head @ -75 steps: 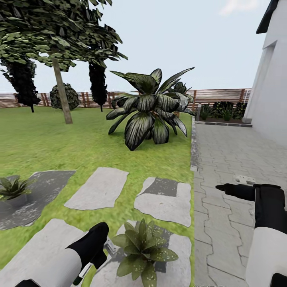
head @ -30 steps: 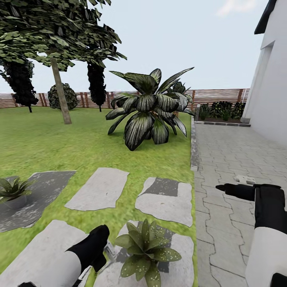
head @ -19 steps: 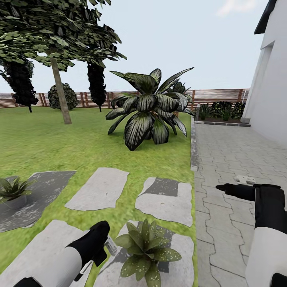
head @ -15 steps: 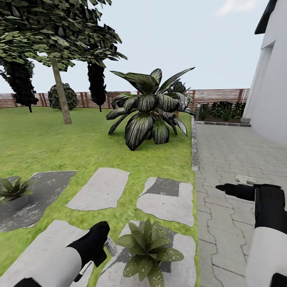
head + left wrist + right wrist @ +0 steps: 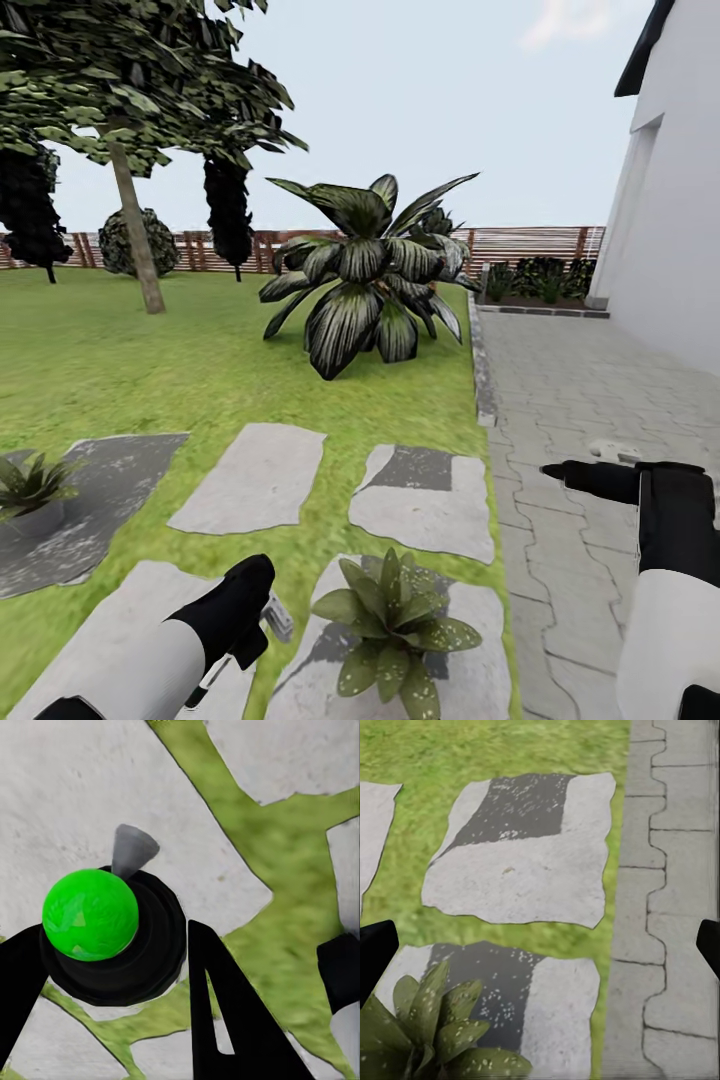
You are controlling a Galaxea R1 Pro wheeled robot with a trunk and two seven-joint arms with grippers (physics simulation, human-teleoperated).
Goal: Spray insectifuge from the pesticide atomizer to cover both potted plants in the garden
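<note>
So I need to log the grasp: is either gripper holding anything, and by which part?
The left gripper holds the pesticide atomizer by its dark body; the right gripper is open and empty.

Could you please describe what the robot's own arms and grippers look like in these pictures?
Both arms have smooth white forearm shells ending in black wrist sections. The left gripper has flat, black, tapering fingers; the right gripper shows black fingertips at both picture edges. No cables or markings are visible.

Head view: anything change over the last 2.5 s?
Only the camera moved: the whole scene shifted, so the near potted plant now sits further right in the frame and the tree further left. Nothing was taken or let go. The left end effector stays shut on the pesticide atomizer beside that plant, and the right end effector stays open over the paving.
</note>
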